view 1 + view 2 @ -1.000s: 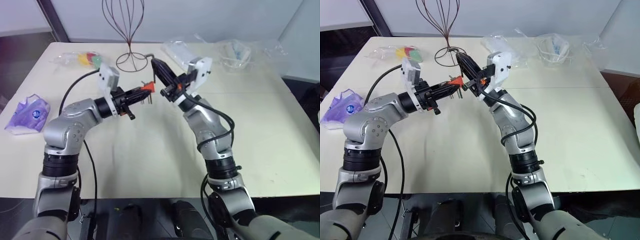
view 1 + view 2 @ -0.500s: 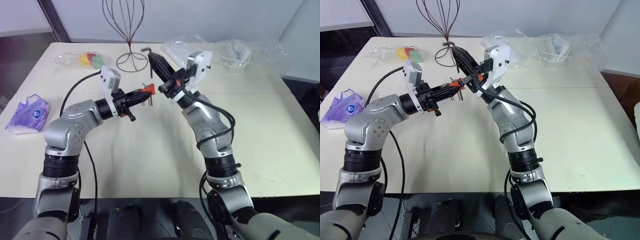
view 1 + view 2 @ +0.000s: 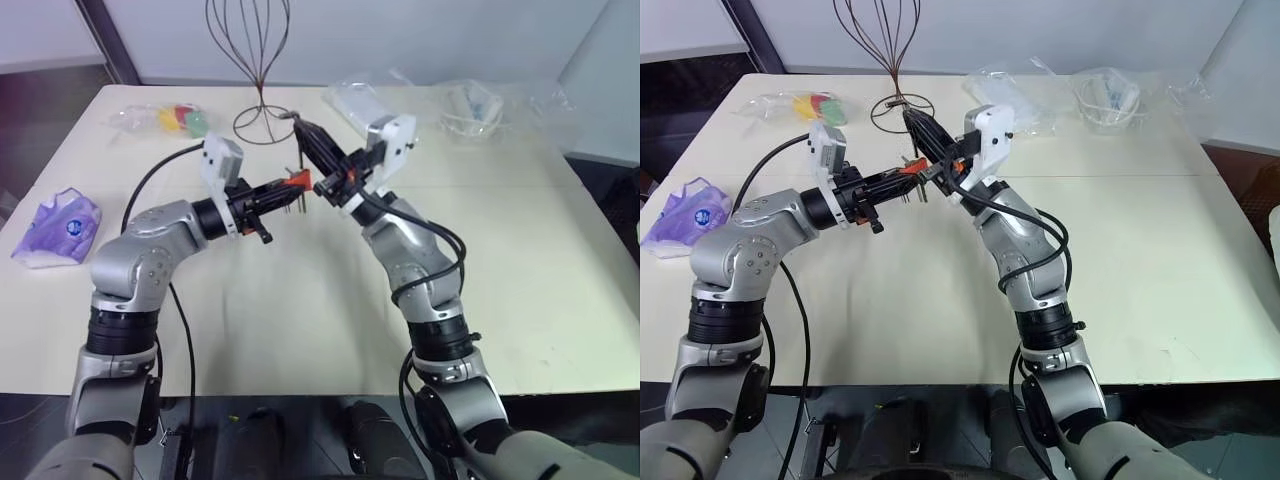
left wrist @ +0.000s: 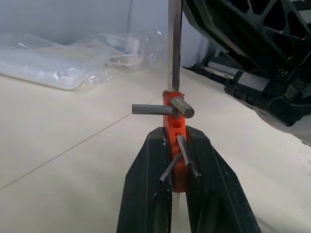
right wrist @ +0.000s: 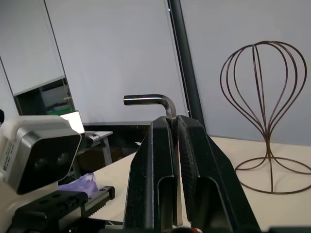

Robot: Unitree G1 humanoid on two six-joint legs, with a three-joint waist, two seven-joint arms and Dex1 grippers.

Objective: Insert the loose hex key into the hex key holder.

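L gripper [image 4: 177, 160] clenched on orange plastic hex key holder [image 4: 174, 127] w/ short grey keys. R gripper [image 5: 174, 127] grips L-bent metal loose hex key [image 5: 150, 100], tip at holder's top.

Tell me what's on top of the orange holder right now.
The loose key's long shaft stands straight up from the holder's top end, its tip at the top hole. How far in it sits is hidden by the block. Two short keys stick out just below.
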